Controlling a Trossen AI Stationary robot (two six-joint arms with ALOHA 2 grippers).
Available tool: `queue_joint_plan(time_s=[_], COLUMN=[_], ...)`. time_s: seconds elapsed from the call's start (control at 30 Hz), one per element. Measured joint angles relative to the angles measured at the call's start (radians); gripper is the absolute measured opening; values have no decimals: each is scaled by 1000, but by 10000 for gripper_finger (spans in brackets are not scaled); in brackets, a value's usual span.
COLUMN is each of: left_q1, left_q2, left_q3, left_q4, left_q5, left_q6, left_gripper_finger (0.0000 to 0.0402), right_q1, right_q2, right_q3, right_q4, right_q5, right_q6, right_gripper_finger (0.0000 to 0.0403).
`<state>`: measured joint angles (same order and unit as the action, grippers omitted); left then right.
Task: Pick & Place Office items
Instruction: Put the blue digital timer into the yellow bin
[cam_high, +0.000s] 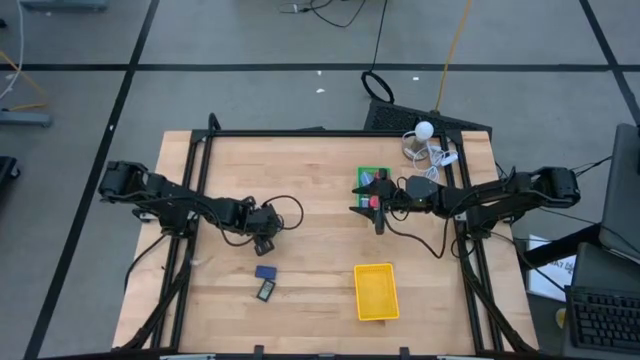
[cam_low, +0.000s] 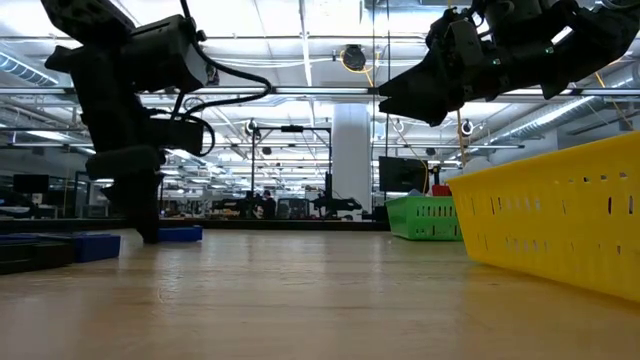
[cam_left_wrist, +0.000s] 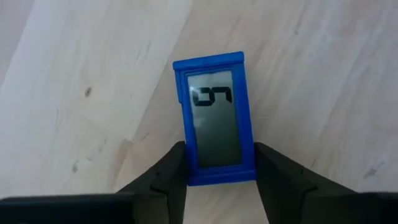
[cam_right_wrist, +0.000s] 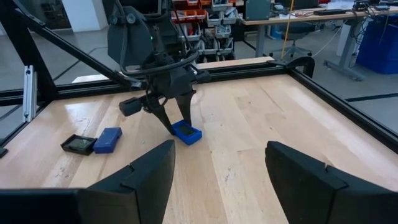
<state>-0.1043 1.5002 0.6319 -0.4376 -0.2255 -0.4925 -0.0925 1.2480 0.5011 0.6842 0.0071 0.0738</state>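
I am closing the left gripper (cam_left_wrist: 219, 171) narrowly around the blue timer (cam_left_wrist: 216, 118) lying flat on the table (cam_left_wrist: 93, 93), its long axis running straight out between both fingers; right gripper (cam_right_wrist: 217, 177) hanging wide, empty.

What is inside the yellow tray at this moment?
The yellow tray looks empty in the high view. In the low view its wall hides the floor, so nothing more shows there.

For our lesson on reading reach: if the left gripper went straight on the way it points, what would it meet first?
Pointing down, the left gripper already has the blue display piece between its fingers; straight on it would probably meet the wooden table under the piece.
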Motion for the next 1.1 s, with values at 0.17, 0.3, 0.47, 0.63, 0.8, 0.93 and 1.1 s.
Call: queue_joint_plan(time_s=[0.17, 0.3, 0.47, 0.63, 0.8, 0.93, 1.1], left_q1=[1, 6, 44, 113, 154, 181, 178], left_q2=[-2, -34, -94, -109, -108, -100, -91], left_q3=[4, 48, 139, 204, 212, 212, 212], left_q4=[20, 20, 88, 255, 323, 328, 333], left_q5=[-5, -14, 102, 433, 586, 598, 626], left_q6=[96, 155, 230, 274, 304, 258, 244], left_gripper_finger=[150, 150, 150, 150, 150, 150, 150], right_q1=[0, 3, 30, 84, 130, 156, 160], right_q2=[0, 12, 86, 209, 318, 391, 463], right_q3=[0, 0, 0, 1, 51, 122, 213], right_q4=[0, 21, 118, 273, 326, 333, 337], right_q5=[0, -3, -4, -4, -2, 67, 73], right_q6=[0, 0, -122, -342, -420, -520, -616], right_gripper_finger=[238, 238, 238, 238, 238, 238, 238])
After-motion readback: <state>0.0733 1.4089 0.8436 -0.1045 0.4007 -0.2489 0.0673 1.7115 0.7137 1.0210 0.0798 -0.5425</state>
